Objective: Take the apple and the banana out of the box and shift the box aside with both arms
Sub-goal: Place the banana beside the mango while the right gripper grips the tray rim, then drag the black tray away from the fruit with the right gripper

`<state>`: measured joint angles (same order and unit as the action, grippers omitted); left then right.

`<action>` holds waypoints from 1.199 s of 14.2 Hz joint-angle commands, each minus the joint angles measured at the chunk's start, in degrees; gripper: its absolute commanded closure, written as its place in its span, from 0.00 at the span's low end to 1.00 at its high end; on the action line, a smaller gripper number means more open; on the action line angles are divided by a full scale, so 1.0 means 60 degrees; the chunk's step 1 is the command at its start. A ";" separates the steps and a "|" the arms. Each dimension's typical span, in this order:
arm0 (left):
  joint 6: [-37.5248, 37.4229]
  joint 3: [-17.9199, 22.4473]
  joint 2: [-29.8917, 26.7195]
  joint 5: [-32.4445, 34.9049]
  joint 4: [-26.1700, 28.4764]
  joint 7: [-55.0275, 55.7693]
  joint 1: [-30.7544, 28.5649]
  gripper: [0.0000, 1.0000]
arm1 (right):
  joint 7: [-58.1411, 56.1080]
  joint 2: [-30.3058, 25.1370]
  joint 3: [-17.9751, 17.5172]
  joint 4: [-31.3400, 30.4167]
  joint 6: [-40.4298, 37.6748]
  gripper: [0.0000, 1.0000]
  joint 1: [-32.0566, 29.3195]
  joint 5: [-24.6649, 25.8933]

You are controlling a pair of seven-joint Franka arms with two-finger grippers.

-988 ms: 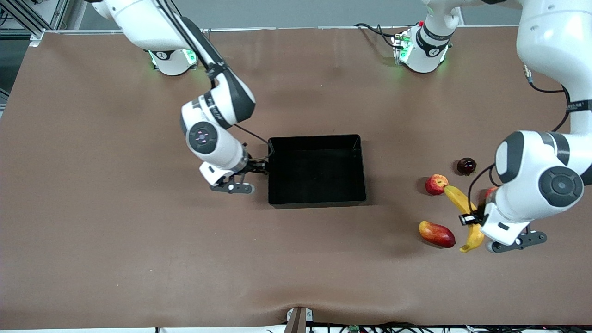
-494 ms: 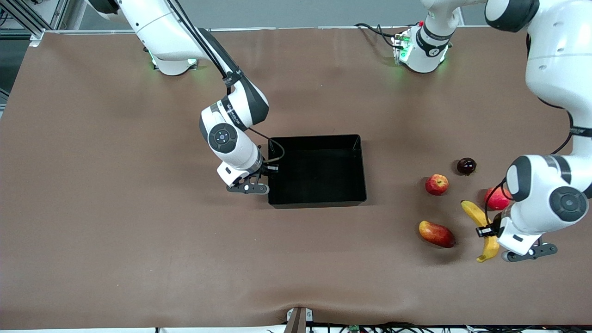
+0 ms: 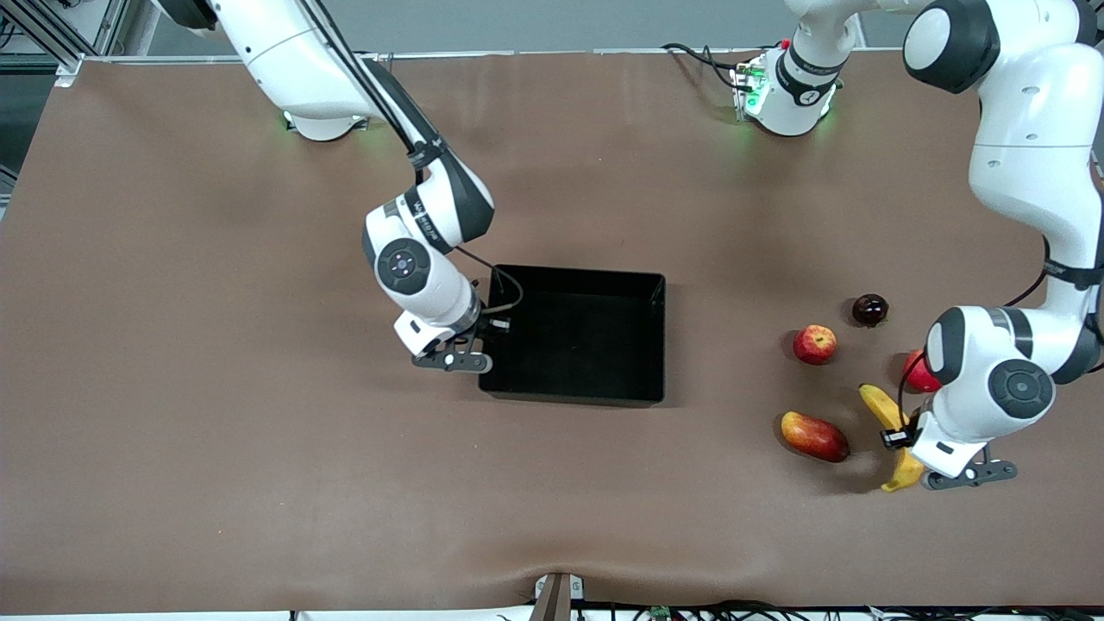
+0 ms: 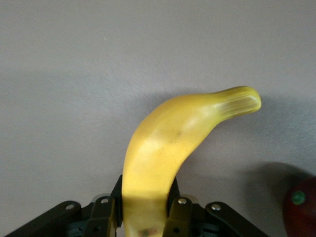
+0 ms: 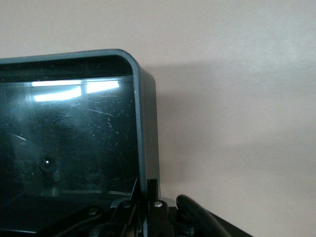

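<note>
The black box [image 3: 604, 398] sits mid-table. My right gripper [image 3: 495, 328] is shut on the box's wall at the right arm's end; the right wrist view shows the fingers clamped either side of the rim [image 5: 147, 128], gripper [image 5: 148, 191]. My left gripper [image 3: 902, 436] is shut on the yellow banana [image 3: 875, 401] and holds it just over the table near the left arm's end. The left wrist view shows the banana [image 4: 168, 143] sticking out from between the gripper [image 4: 146, 200]. The small red-yellow apple [image 3: 815, 343] lies on the table, apart from the banana.
An oval red-yellow mango [image 3: 813, 435] lies beside the banana, nearer to the front camera than the apple. A dark round fruit [image 3: 869, 309] lies farther off. A plain red round fruit [image 3: 916, 373] is partly hidden by the left arm.
The box has slid a little nearer to the front camera and toward the right arm's end, with the right gripper on its wall. The left gripper carried the banana away from the apple.
</note>
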<state>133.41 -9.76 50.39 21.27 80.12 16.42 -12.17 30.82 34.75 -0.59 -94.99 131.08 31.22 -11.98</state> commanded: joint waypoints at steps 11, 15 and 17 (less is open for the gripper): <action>-0.1094 -0.0467 -0.1656 0.0116 -0.0200 -0.0319 -0.0080 0.00 | -0.4396 -0.2319 -0.0048 -0.0456 -0.3301 1.00 -0.4247 -0.0098; -0.2865 -0.0906 -0.3180 -0.0218 -0.0214 -0.0348 -0.0109 0.00 | -0.6056 -0.2262 -0.0033 -0.0619 -0.3214 1.00 -0.5903 -0.0040; -0.3294 -0.1011 -0.3723 -0.0600 -0.0214 -0.0407 -0.0066 0.00 | -0.6948 -0.2145 -0.0033 -0.0619 -0.3082 1.00 -0.6651 -0.0010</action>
<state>115.89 -15.04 32.12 19.68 76.86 15.21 -12.12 -6.62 23.09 0.62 -97.56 111.94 -4.54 -11.84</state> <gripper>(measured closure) 0.000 0.943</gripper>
